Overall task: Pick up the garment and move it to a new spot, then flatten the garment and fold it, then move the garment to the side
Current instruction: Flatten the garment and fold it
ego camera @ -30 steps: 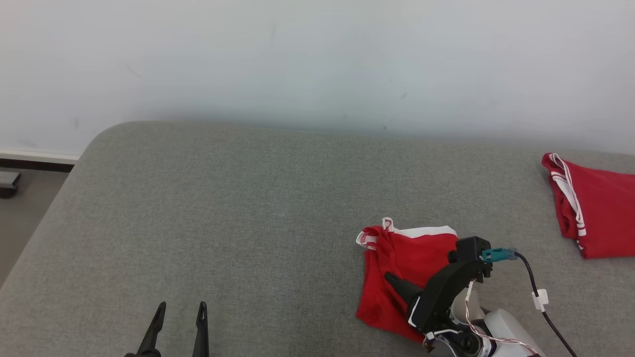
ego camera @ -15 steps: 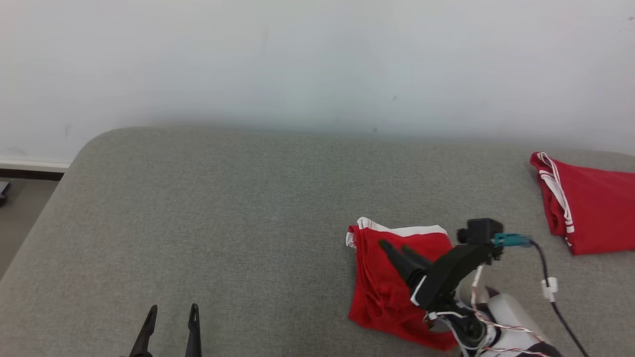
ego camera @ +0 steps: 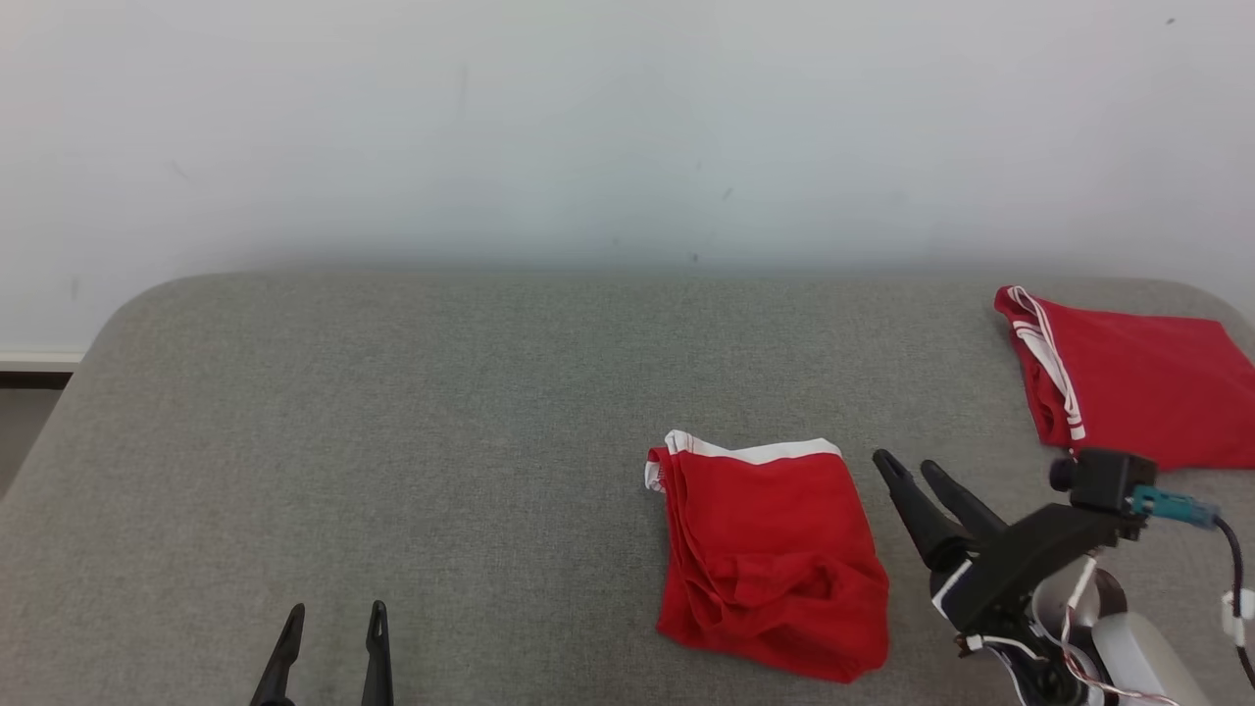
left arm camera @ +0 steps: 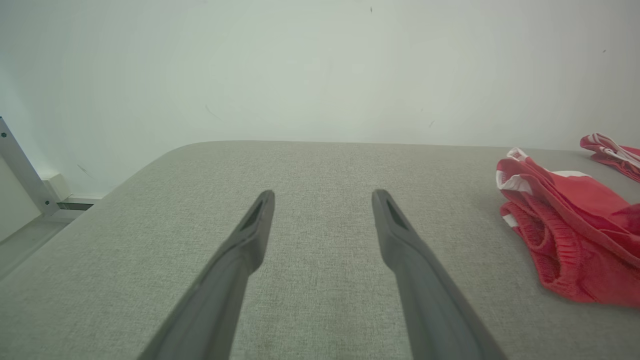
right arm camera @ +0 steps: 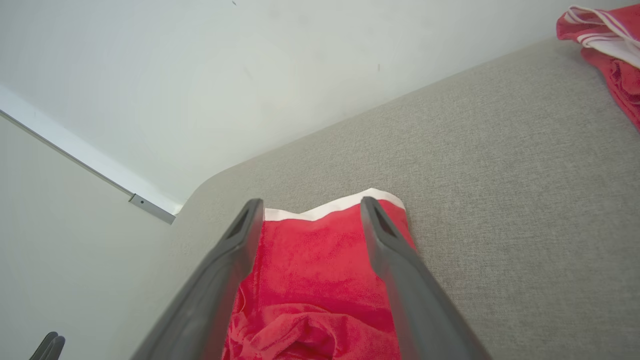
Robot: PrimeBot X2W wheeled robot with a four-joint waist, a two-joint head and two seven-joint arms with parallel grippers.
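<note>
Left of the folded garment (ego camera: pixel 770 559) the cushion (ego camera: pixel 392 441) gave me room; to its far right another garment (ego camera: pixel 1128 392) lay.

Each tool is a pair of long, slim, dark fingers tapering to points: the left tool (ego camera: pixel 335 609) and the right tool (ego camera: pixel 903 461). Behind the right one sit a curved black bracket (ego camera: pixel 1020 559) with a white edge stripe, a black camera block (ego camera: pixel 1103 479), a teal connector (ego camera: pixel 1167 505), a black cable (ego camera: pixel 1237 559) with a white clip (ego camera: pixel 1233 606), thin red-and-white wires (ego camera: pixel 1077 598) and a pale forearm (ego camera: pixel 1142 662).

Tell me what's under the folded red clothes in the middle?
The red garment lies on the grey padded surface. Whatever is directly beneath it is covered by the cloth.
</note>
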